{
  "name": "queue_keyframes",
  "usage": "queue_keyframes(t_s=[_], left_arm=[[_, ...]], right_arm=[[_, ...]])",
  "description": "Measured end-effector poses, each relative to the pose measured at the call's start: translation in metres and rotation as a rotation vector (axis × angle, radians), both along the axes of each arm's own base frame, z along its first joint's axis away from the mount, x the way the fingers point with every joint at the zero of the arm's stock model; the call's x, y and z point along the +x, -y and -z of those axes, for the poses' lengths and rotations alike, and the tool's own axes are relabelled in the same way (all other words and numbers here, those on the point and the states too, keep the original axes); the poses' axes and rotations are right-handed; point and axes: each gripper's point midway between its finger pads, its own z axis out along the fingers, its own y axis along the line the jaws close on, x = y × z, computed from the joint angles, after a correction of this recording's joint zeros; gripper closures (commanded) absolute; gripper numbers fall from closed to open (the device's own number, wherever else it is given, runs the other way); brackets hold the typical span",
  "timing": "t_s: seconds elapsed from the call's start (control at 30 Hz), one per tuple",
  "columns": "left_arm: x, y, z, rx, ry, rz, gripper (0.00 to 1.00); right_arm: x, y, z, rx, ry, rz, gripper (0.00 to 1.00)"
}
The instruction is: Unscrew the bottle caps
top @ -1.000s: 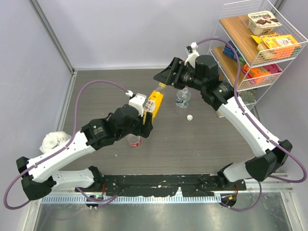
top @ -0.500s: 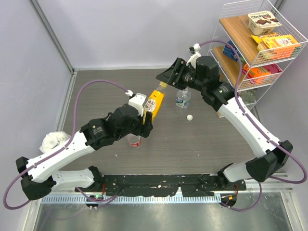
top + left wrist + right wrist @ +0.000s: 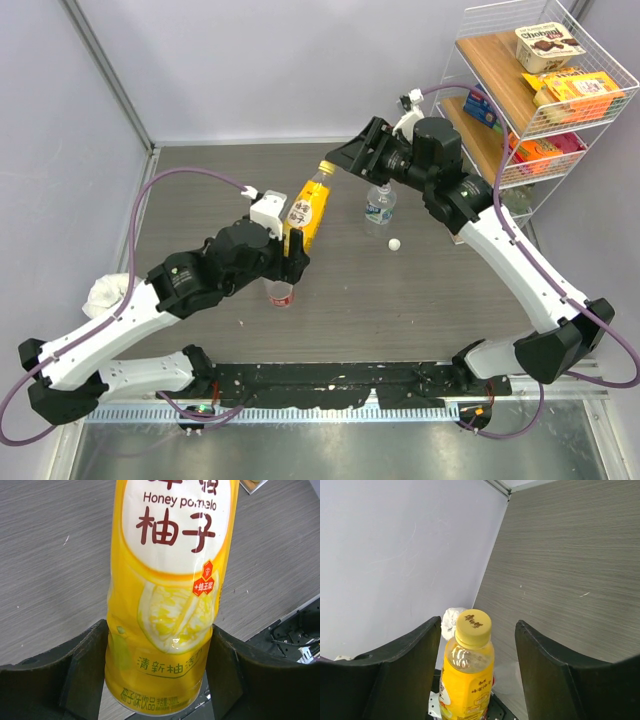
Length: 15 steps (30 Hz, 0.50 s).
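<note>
My left gripper [image 3: 295, 243] is shut on the lower body of the yellow-orange bottle [image 3: 306, 208] and holds it tilted above the table. In the left wrist view the fingers [image 3: 90, 665] press both sides of the bottle [image 3: 170, 595]. Its yellow cap [image 3: 325, 166] is on. My right gripper [image 3: 346, 158] is open just beyond the cap. In the right wrist view the cap [image 3: 473, 626] sits between the spread fingers [image 3: 540, 660], untouched. The clear blue-white label bottle [image 3: 379, 205] stands uncapped, with its white cap [image 3: 395, 244] on the table. The red-label bottle [image 3: 280, 292] stands under my left arm.
A wire shelf [image 3: 470, 100] with snack packs stands at the back right, close behind my right arm. A crumpled white wad [image 3: 110, 292] lies by the left wall and also shows in the right wrist view [image 3: 451, 617]. A black rail [image 3: 330, 380] runs along the near edge.
My left gripper still holds the yellow bottle close to the right gripper. The right gripper, which was around the cap, still stands open and close to it.
</note>
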Motion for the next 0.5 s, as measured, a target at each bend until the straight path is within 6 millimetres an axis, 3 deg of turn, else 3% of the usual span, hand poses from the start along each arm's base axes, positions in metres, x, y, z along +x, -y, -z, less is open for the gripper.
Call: queue_keyframes(t_s=[0.13, 0.5], left_arm=[[0.0005, 0.0010, 0.0019, 0.005, -0.004, 0.000, 0.83], [0.0017, 0.0054, 0.0093, 0.025, -0.022, 0.007, 1.00]], right_arm=[[-0.0011, -0.0038, -0.0042, 0.029, 0.005, -0.016, 0.35], [-0.0034, -0.0075, -0.0013, 0.047, -0.011, -0.037, 0.38]])
